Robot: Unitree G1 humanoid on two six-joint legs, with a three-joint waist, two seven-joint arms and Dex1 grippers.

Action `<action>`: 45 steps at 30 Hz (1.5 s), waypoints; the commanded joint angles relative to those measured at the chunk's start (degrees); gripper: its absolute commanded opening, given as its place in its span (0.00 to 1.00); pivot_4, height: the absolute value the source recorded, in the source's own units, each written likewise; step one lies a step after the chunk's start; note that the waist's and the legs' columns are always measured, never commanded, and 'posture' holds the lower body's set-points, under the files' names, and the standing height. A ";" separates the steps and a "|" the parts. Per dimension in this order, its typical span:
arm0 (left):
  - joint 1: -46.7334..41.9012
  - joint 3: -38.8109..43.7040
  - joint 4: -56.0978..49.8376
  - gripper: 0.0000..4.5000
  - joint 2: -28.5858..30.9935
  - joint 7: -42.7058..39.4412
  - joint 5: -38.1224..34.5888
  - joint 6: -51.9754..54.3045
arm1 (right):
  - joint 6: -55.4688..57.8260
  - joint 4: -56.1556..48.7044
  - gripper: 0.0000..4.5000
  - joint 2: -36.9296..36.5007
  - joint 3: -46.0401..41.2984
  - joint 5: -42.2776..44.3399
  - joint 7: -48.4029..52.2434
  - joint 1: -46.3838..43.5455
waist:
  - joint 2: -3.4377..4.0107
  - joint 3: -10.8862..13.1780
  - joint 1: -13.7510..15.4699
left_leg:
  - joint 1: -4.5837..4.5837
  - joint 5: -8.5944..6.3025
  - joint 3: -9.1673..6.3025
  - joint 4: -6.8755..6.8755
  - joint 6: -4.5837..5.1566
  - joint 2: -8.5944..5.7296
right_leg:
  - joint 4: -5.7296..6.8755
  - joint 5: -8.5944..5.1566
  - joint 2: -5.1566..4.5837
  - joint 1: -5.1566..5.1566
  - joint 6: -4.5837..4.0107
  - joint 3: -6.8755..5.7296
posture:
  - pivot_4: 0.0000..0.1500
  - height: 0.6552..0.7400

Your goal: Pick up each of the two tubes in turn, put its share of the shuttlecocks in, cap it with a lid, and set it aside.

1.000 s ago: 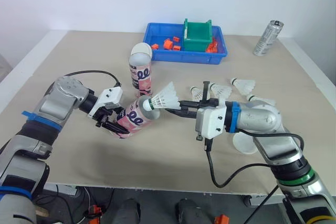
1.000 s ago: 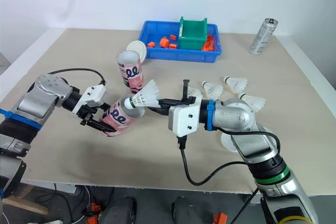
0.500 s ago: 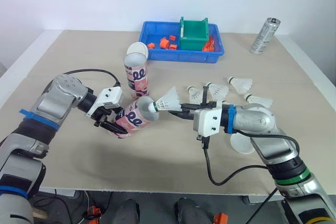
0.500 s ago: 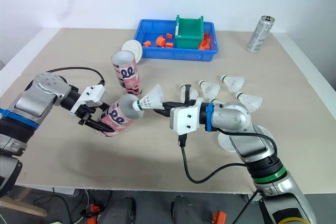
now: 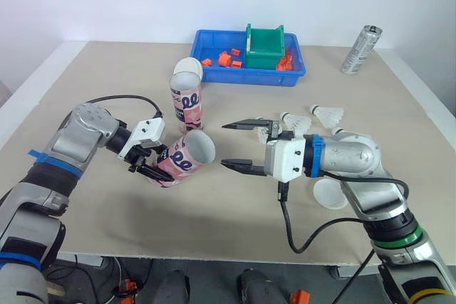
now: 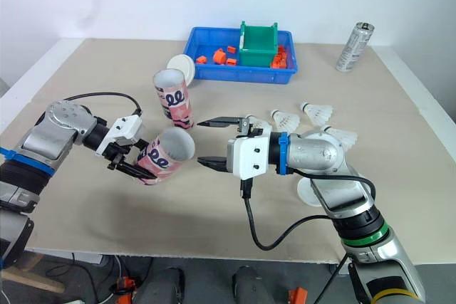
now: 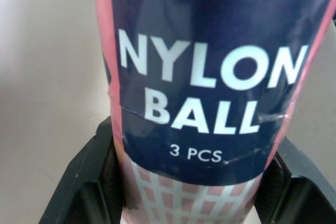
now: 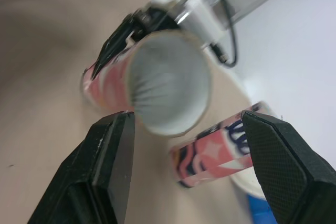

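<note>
Tube (image 5: 184, 158) is held tilted by the clamped left gripper (image 5: 158, 165) over the table's (image 5: 85, 90) front-left part, with a shuttlecock (image 8: 157, 85) seen inside. The right gripper (image 5: 226, 144) is spread wide, empty, just before its mouth.

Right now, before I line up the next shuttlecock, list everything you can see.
held tube: 1, pink and navy, tilted in left gripper
upright tube: 1, pink and navy, standing before tray
shuttlecocks: about 4, white, loose beyond right arm; 1 more inside held tube
lids: 2, white, one at tray's left corner, one beside right forearm
tray: 1, blue, far side
green bin: 1, in tray
orange parts: several, in tray
can: 1, silver, far right
table: 1, beige
left gripper: shut on held tube
right gripper: open, facing tube's mouth
</note>
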 commanded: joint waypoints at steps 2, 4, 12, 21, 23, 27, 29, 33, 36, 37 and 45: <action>1.65 -1.15 0.17 0.62 0.07 -0.01 1.05 -0.07 | 1.53 2.20 0.78 -2.85 -5.54 1.70 -1.06 5.07 | -0.02 -0.01 0.06 | -0.01 0.00 0.00 0.04 0.00 -0.01 | -0.02 -0.01 -0.01 0.07 0.02 -0.01 | 1.00 0.98; 1.84 -1.11 -0.12 0.62 0.15 -0.01 1.11 -0.06 | 5.41 4.91 0.78 -0.99 -8.68 3.26 -5.34 8.05 | -0.02 -0.01 -0.04 | 0.00 0.00 0.01 0.06 0.00 -0.02 | -0.04 -0.01 -0.02 0.09 0.02 0.01 | 1.00 0.98; 3.05 -0.51 -2.16 0.62 1.03 -0.01 0.98 0.96 | 24.76 7.02 0.78 13.40 -11.93 -0.01 -27.14 16.50 | 0.13 0.00 -0.10 | 0.05 0.00 -0.02 0.01 0.00 -0.01 | 0.15 -0.04 0.04 0.00 -0.06 0.04 | 1.00 0.98; 3.59 0.13 -3.89 0.62 1.66 -0.01 0.89 2.18 | 26.88 8.16 0.78 17.76 -10.79 -2.54 -33.02 12.06 | 0.14 0.00 -0.21 | 0.04 0.00 0.00 -0.03 0.00 -0.01 | 0.16 -0.09 0.05 -0.05 -0.02 0.04 | 1.00 0.98; 3.72 0.32 -4.30 0.62 1.71 -0.01 0.94 2.58 | 26.91 8.31 0.78 18.18 -9.72 -3.18 -33.31 11.94 | 0.14 0.00 -0.22 | 0.03 0.00 0.00 -0.08 0.00 0.00 | 0.15 -0.15 0.05 -0.06 -0.03 0.04 | 1.00 0.98; 4.08 0.78 -5.35 0.62 1.74 -0.01 0.98 3.34 | 27.54 10.30 0.78 20.18 -8.72 -3.78 -34.81 10.70 | 0.14 0.00 -0.23 | 0.02 -0.01 0.00 -0.20 0.02 0.00 | 0.16 -0.23 0.04 -0.11 -0.10 0.03 | 1.00 0.98; 4.27 1.12 -5.90 0.62 1.68 -0.01 1.06 3.76 | 28.23 11.27 0.78 21.62 -8.89 -3.31 -35.61 9.98 | 0.14 0.00 -0.24 | 0.04 -0.01 -0.01 -0.27 0.01 0.00 | 0.18 -0.24 0.05 -0.15 -0.12 0.03 | 1.00 0.98; 4.77 1.82 -6.59 0.62 1.64 -0.01 1.27 4.28 | 27.96 14.42 0.78 23.45 -8.44 -3.91 -36.67 8.67 | 0.14 0.00 -0.30 | 0.03 -0.01 -0.01 -0.27 0.01 0.00 | 0.18 -0.25 0.04 -0.15 -0.12 0.03 | 1.00 0.98; 5.17 2.17 -6.72 0.62 1.69 -0.01 1.45 4.28 | 27.71 18.68 0.78 24.56 -8.69 -5.00 -38.90 6.54 | 0.14 0.00 -0.34 | 0.03 -0.01 0.00 -0.31 0.01 0.00 | 0.17 -0.26 0.04 -0.17 -0.13 0.03 | 1.00 0.98; 5.27 2.25 -6.72 0.62 1.69 -0.01 1.50 4.24 | 27.65 19.90 0.78 24.86 -8.87 -5.23 -39.58 5.87 | 0.14 0.00 -0.37 | 0.03 -0.01 0.00 -0.32 0.01 0.00 | 0.17 -0.26 0.04 -0.18 -0.13 0.02 | 1.00 0.98; 6.36 3.08 -5.56 0.62 1.73 -0.01 1.96 2.63 | 25.45 26.50 0.27 25.66 -10.08 -5.64 -42.41 1.55 | 0.14 0.00 -0.59 | 0.04 0.01 0.00 -0.44 -0.01 0.00 | 0.19 -0.26 0.04 -0.23 -0.16 0.02 | 1.00 0.98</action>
